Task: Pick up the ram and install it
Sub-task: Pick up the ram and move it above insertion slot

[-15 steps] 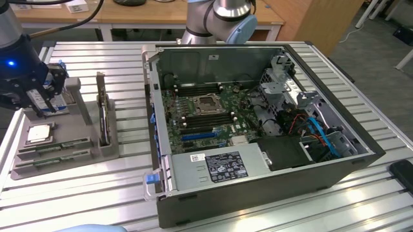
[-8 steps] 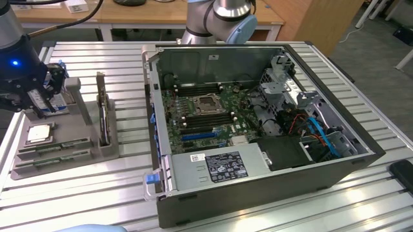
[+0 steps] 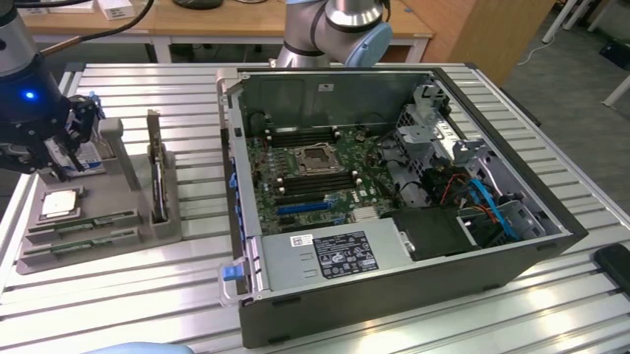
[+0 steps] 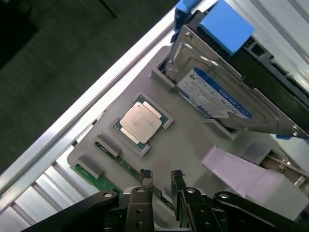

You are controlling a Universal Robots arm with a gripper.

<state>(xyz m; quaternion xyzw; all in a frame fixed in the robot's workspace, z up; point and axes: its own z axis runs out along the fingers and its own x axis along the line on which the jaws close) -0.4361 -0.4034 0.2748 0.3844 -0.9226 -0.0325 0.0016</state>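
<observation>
Bright, even overhead light w/ soft shadows; mild glare on counter (image 3: 118, 302) slats; PC case (image 3: 325, 96) darker inside; wrist view dimmer.

The tabletop (image 3: 147, 295) is a bench of parallel grey metal slats with open grooves between them. Beyond the tabletop's far edge stands a light wooden desk (image 3: 246, 26) carrying small white boxes (image 3: 118, 9). Past the tabletop's far corner, on the exterior view's right, rises a tall wooden panel (image 3: 492, 29). Beside the tabletop on that side lies grey carpeted floor (image 3: 591, 81), with a white cable (image 3: 544, 46) and white furniture legs (image 3: 571, 15) on it. Lighting over the tabletop is even, without hard shadows. In the wrist view, dark floor (image 4: 58, 72) lies beyond the tabletop's edge.
</observation>
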